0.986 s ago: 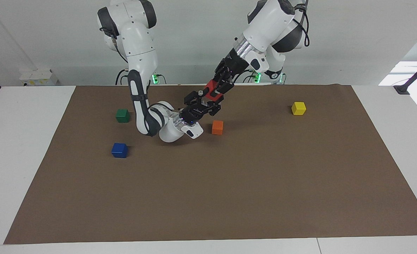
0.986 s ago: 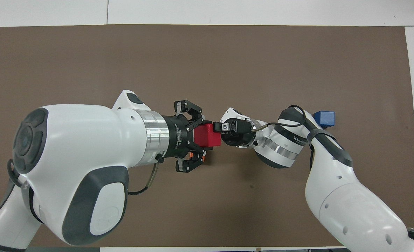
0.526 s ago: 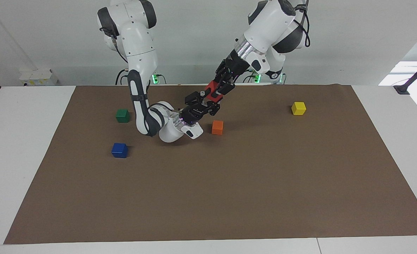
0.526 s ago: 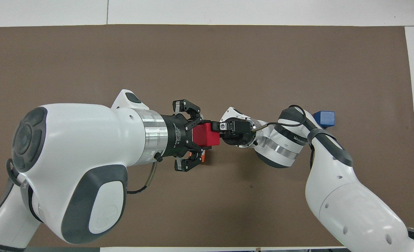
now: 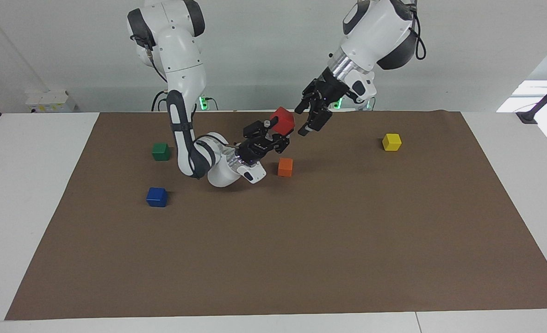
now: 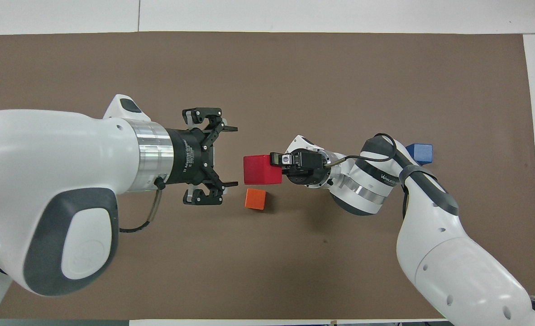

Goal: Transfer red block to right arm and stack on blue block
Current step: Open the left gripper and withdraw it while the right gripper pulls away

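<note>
Handover: as the red block was seen clamped only in the right gripper, the transfer step was judged complete.
Red block: held aloft above the orange cube, midway between the mat's front and back edges, around mid-length.
Left gripper: jaws spread wide, nothing held, clear of the block, raised over the mat.
Blue block: sat on the mat toward the right arm's end, well apart from the held block, nothing on it.
Green cube: lay near the blue block, closer to the robots.
Next move: carriage over the blue block was called for, then a square, level lowering before release.
</note>
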